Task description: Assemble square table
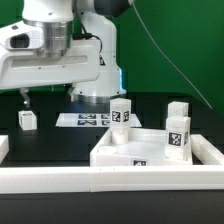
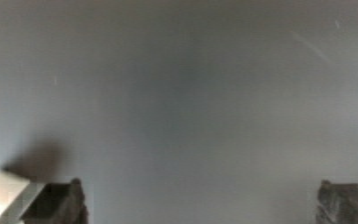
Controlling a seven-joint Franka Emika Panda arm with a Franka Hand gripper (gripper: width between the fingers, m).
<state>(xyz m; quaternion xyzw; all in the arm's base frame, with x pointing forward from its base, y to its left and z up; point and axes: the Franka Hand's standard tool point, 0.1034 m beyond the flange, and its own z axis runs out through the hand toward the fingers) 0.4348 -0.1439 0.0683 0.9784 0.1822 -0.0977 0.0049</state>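
A: Square table slab (image 1: 140,150), white plastic with a raised rim, lies flat on the tabletop (image 1: 50,130), well off to the exterior view's right of the gripper (image 1: 25,97), nearer the camera. Looks rigid, light, smooth, so probably slippery.

B: Where to grab?

A: I'd pinch the rim edge; the flat face is too wide. Legs (image 1: 120,112) upright on and beside it; another leg (image 1: 27,119) just below the gripper.

B: Gripper?

A: Jaws spread wide, nothing between them; the wrist view shows tabletop and part of a white leg.
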